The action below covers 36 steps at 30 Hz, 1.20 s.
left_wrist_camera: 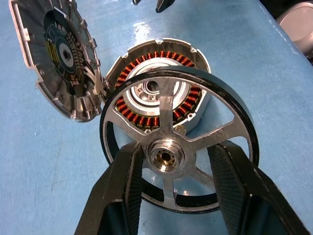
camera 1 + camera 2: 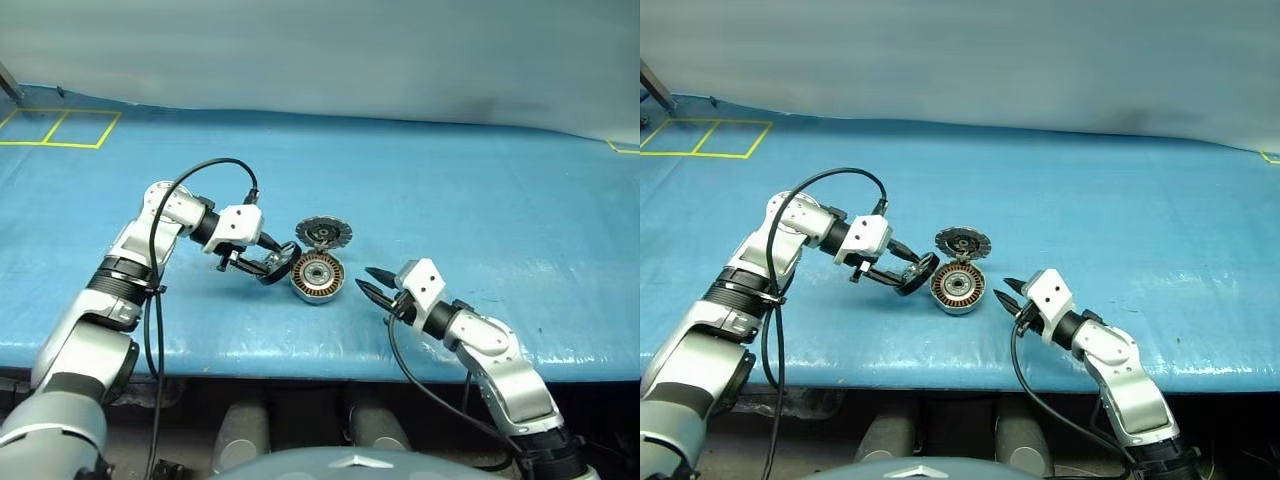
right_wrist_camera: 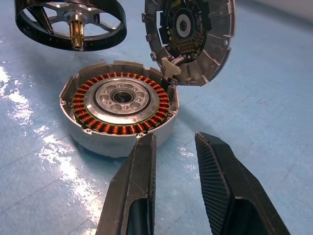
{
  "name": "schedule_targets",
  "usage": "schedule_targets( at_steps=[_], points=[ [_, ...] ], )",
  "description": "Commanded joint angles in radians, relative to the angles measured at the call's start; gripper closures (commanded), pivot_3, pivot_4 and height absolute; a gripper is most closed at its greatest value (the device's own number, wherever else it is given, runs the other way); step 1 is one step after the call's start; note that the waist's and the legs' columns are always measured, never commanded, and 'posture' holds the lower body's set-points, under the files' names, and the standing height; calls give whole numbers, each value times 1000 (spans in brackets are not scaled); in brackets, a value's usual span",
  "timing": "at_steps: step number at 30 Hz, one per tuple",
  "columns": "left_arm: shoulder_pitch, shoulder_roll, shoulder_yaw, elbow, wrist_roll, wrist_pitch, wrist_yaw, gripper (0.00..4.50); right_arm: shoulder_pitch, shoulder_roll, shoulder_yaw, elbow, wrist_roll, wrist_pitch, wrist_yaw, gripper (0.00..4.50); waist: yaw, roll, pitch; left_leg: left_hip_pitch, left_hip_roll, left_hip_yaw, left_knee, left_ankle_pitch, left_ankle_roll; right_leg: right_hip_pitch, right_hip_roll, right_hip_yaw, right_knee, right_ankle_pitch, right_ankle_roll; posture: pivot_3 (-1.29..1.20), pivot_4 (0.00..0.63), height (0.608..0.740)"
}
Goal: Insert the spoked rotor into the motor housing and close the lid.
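Spoked rotor [image 1: 173,152] covers the near part of the motor housing [image 1: 183,54] windings and hub. Lid [image 1: 54,58] cut by frame edge beside the housing. Rotor's lower rim hidden behind left end effector [image 1: 176,169] fingers [image 1: 122,191].

A broad blue table cover [image 2: 480,200] spans the scene, creased and glossy, catching pale glare in patches. Yellow tape lines [image 2: 60,128] mark out boxes at ten o'clock, with another scrap of yellow tape [image 2: 625,148] at two o'clock. A plain grey-blue wall [image 2: 320,50] stands behind, at twelve
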Motion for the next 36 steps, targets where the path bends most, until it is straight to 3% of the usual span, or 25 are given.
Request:
schedule_targets(
  at_steps=[1, 36],
  points=[
    [-39, -20, 39, -30, -26, -8, 12, 2688, 2, 13, -6, 1, 28, -53, 29, 3168, 0, 0, 0, 0, 0, 0, 0, 0, 0, 0, 0, 0, 0, 0, 0, 0, 150, 740],
    [-111, -130, 5, 113, 31, -109, -1, 2688, 75, 79, -8, 91, 61, -202, 82, 3168, -3, 0, 0, 0, 0, 0, 0, 0, 0, 0, 0, 0, 0, 0, 0, 0, 150, 740]
  ],
)
